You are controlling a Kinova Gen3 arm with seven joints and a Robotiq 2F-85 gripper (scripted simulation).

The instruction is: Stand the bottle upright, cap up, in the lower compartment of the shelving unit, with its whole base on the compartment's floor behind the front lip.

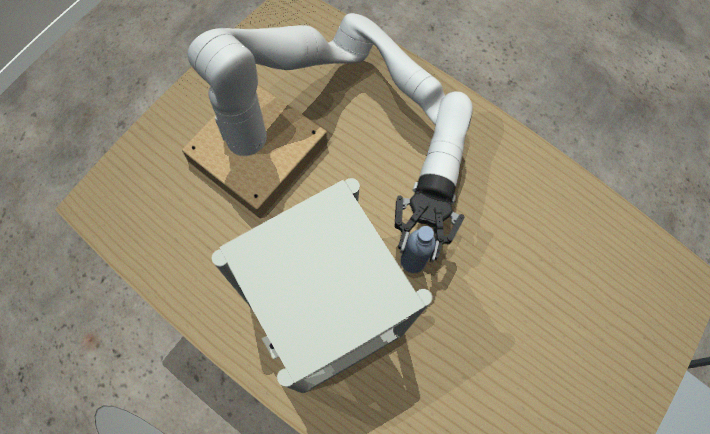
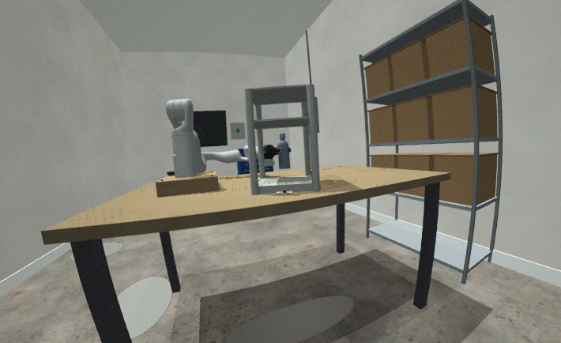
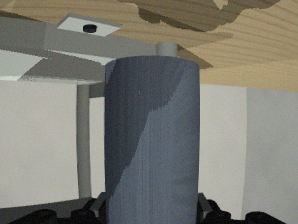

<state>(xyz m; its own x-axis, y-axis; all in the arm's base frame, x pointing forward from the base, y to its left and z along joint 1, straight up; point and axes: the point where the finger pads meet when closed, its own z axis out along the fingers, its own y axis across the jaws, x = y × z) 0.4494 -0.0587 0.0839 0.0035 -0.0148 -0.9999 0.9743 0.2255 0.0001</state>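
Observation:
My gripper [image 1: 426,237] is shut on the blue-grey bottle [image 1: 418,250]. It holds the bottle upright, cap up, above the table beside the right side of the grey shelving unit [image 1: 320,285]. In the side view the bottle [image 2: 283,151] hangs clear of the table top, behind the unit and seen through the right half of its frame, at about the height of the lower compartment. The wrist view shows the bottle's body [image 3: 152,152] between the fingers, with a post and a shelf of the unit behind it.
The arm's wooden base block [image 1: 255,150] sits at the back left of the table. A tall metal rack with cardboard boxes [image 2: 431,111] stands against the right wall, off the table.

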